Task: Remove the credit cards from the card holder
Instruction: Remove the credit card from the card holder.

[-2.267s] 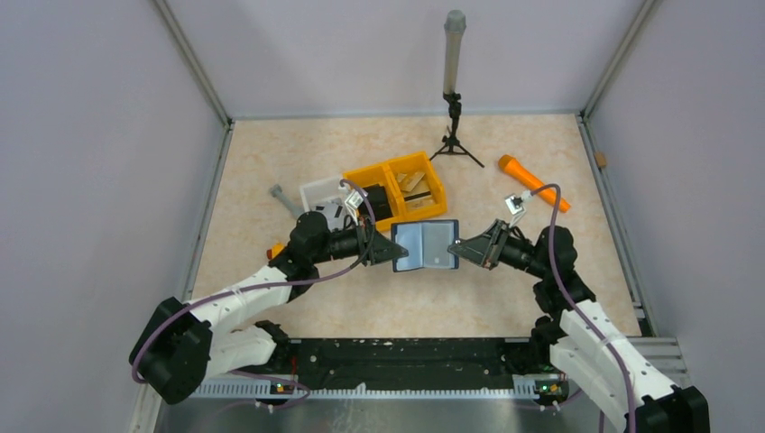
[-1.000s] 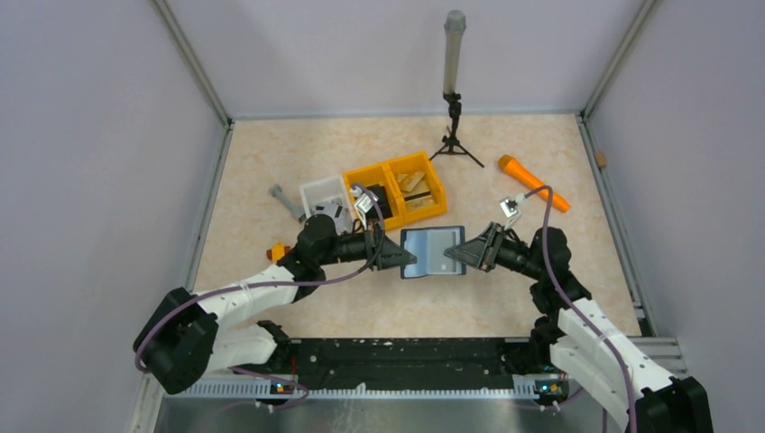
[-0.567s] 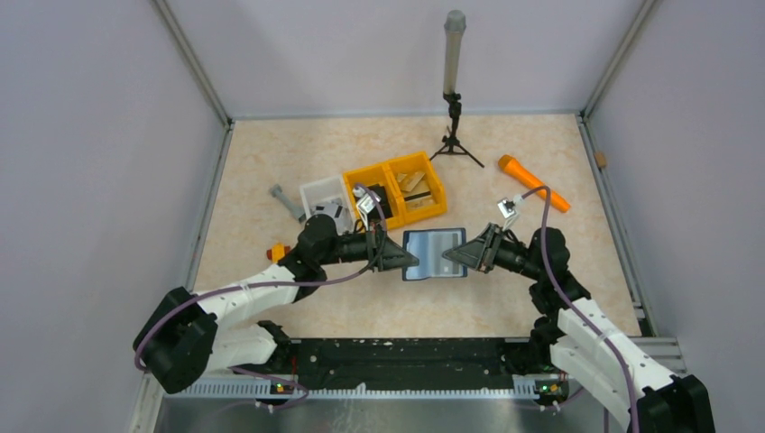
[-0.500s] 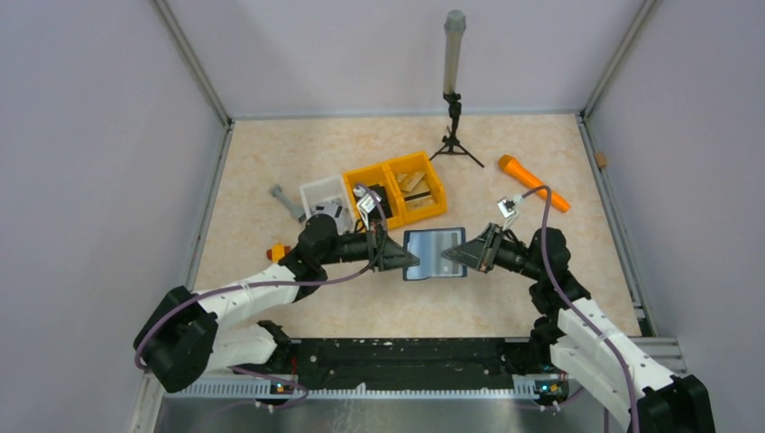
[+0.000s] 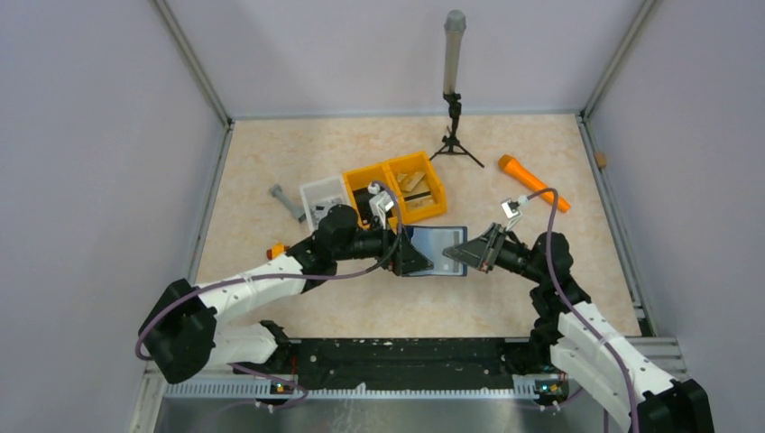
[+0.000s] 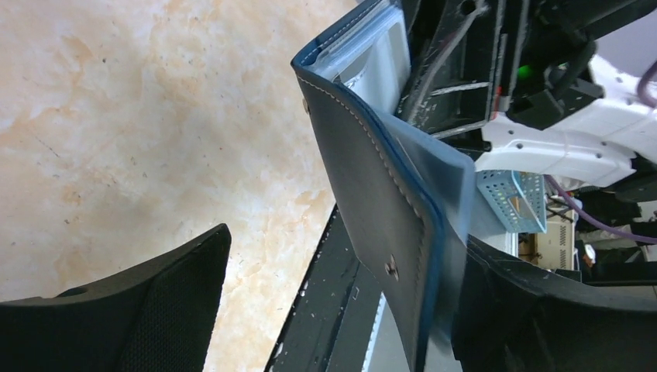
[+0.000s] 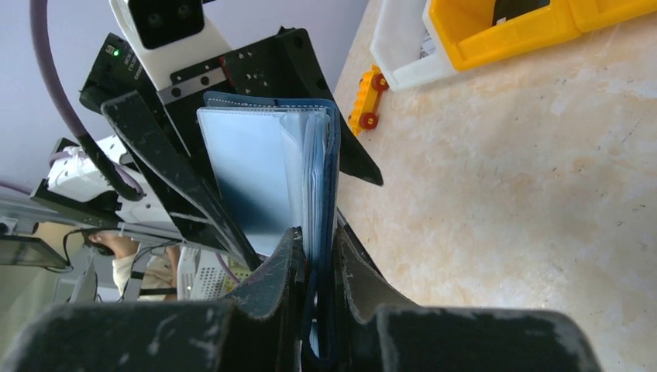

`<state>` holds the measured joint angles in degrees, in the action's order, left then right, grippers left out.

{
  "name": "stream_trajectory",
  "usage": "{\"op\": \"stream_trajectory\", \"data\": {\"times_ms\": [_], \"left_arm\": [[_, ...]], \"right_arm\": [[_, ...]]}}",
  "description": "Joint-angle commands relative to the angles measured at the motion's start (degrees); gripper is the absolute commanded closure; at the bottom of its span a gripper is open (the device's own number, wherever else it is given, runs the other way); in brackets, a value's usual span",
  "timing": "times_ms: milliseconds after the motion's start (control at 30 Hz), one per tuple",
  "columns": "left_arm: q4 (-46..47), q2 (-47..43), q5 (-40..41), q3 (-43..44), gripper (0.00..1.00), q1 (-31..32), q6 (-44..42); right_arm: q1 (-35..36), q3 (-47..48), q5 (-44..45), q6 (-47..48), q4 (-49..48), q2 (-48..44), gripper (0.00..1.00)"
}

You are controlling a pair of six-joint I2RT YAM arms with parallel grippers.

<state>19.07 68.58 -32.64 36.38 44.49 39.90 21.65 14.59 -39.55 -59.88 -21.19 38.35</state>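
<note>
The card holder (image 7: 310, 155) is clamped by its near edge in the right gripper (image 7: 314, 267); the left gripper (image 5: 415, 257) is spread wide beside its navy cover, nothing held; opening is judged underway; next, a credit card, none discernible, must be pinched from a pocket.

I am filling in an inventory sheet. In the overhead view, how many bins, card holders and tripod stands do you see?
bins: 3 (two yellow bins, white bin)
card holder: 1
tripod stand: 1
total: 5
</note>
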Motion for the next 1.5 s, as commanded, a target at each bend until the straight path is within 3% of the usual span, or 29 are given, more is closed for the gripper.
{"op": "stream_trajectory", "data": {"times_ms": [0,267,467,667,800,900,967,1133,1267,1467], "left_arm": [[-2.75,2.57,5.35,4.50,0.01,2.91,-3.35],[-14.57,3.23,21.56,10.71,0.01,7.71,-7.81],[-16.10,7.65,24.02,13.83,0.01,10.56,-8.17],[-15.02,8.56,22.54,13.50,0.25,10.45,-8.30],[-16.46,7.93,23.04,13.41,0.48,9.87,-7.89],[-16.33,6.06,23.35,11.65,0.67,8.85,-7.69],[-16.15,4.59,23.41,10.69,0.75,8.44,-7.53],[-13.86,2.92,20.51,8.51,0.77,6.77,-5.82],[-8.46,2.32,14.79,6.14,0.76,4.64,-2.90],[-1.66,1.39,8.47,3.80,0.75,3.15,0.72]], "right_arm": [[0.59,0.85,-0.09,-1.09,-3.65,0.01,1.00],[0.83,4.18,6.48,3.38,8.06,-2.51,1.00],[1.31,4.06,6.60,2.81,7.67,-2.75,1.00],[1.33,4.13,6.38,1.87,7.28,-4.72,1.00],[1.36,4.12,6.34,1.64,7.27,-5.66,0.99],[1.29,3.87,6.40,1.87,7.66,-6.14,0.79],[1.33,3.85,6.42,2.06,8.10,-6.51,0.71],[1.36,3.87,6.64,2.28,8.67,-6.63,0.68],[1.33,3.69,6.85,2.50,8.50,-6.39,0.76],[1.32,3.29,6.36,3.10,7.97,-5.05,0.56]]}}
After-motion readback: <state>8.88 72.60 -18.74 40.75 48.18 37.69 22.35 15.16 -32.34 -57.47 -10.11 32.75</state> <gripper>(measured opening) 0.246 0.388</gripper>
